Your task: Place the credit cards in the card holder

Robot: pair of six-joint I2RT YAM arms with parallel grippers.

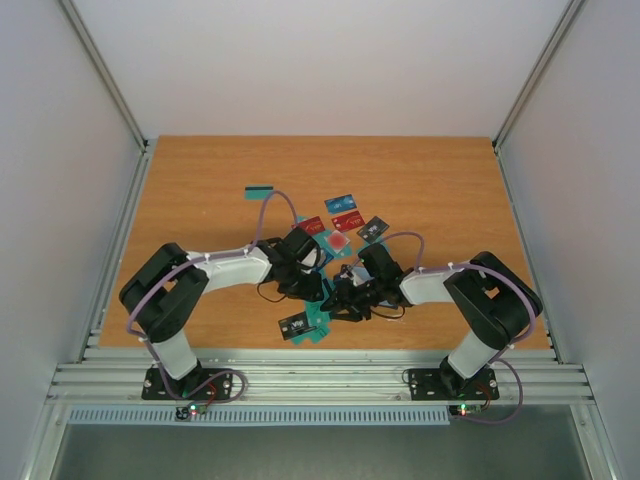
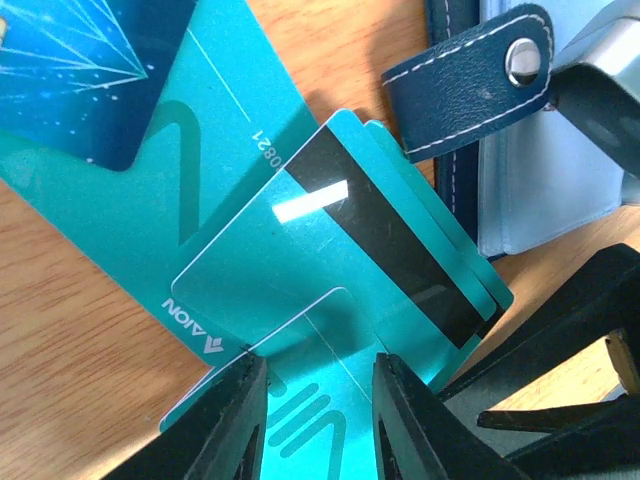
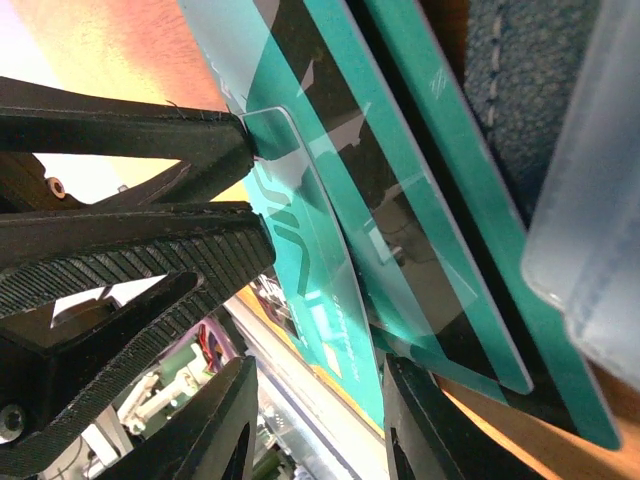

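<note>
The left arm's fingers (image 2: 232,430) stand partly apart astride the end of a fan of teal credit cards (image 2: 330,290), seemingly to nudge them toward the card holder (image 2: 550,190). The holder lies unclasped just beyond the fan, where both arms meet at the middle of the worktop (image 1: 200,190); whether the left fingers actually grip a card I cannot tell. The right arm's fingers (image 3: 215,430) are likewise apart with nothing clearly held, low beside the same cards, probably to brace the stack or the holder. The loose clasp tab (image 2: 470,85) lies at the fan's corner and may block entry, a blue card (image 2: 80,70) overlaps the teal ones, and red cards (image 1: 345,220) lie farther back.
</note>
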